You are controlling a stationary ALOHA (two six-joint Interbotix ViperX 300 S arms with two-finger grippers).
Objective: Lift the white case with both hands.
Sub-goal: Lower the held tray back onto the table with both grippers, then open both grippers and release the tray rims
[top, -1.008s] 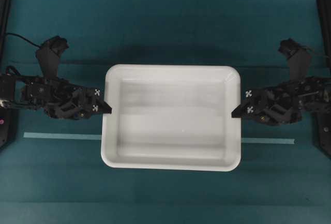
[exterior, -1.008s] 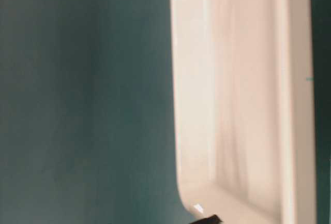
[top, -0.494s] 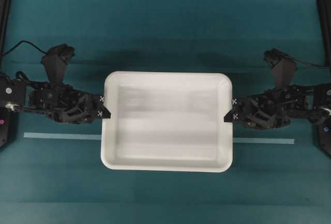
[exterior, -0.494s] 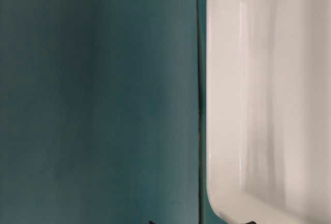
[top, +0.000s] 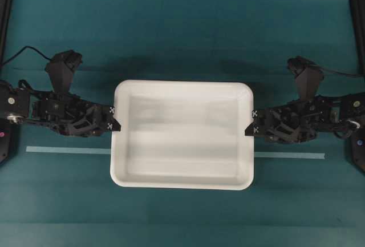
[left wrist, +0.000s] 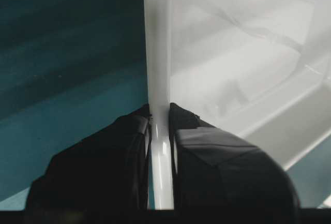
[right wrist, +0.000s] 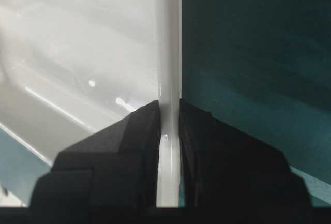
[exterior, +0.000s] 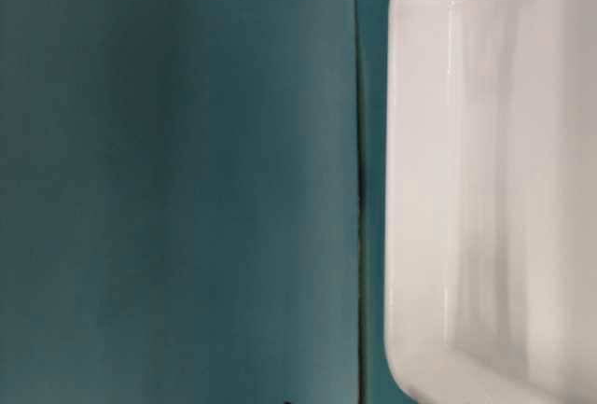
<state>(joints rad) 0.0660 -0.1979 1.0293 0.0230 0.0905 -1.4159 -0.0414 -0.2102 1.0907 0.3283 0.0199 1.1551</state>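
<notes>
White case (top: 182, 133): lg shallow rectangular tray w/ rounded corners, rolled rim, sloped inner walls. Sitting mid-frame in the overhead view, long sides running left-right, over a teal surface (top: 182, 30). Interior is showing nothing inside. In the table-level view the case (exterior: 494, 180) is filling the right side of the frame, teal filling the left; contact w/ the surface can't be judged from these views.

Left hand (top: 116, 118): black, small white markers on the tips, reaching in from the left and meeting the middle of the case's left short rim. Wrist view is showing both fingers (left wrist: 217, 162) pinching the rim (left wrist: 158, 79), one finger outside, one inside the wall.

Right hand (top: 251, 124): same build, reaching in from the right and meeting the right short rim approx. opposite the left hand. Wrist view is showing its fingers (right wrist: 114, 151) clamping the rim (right wrist: 168, 53) likewise, one each side.

Pale tape strip (top: 68, 150): thin, lying flat on the surface, running left-right; passing beneath the case, w/ ends showing on both sides below the arms.

Black frame posts (top: 356, 7): standing at the far left and right edges.
</notes>
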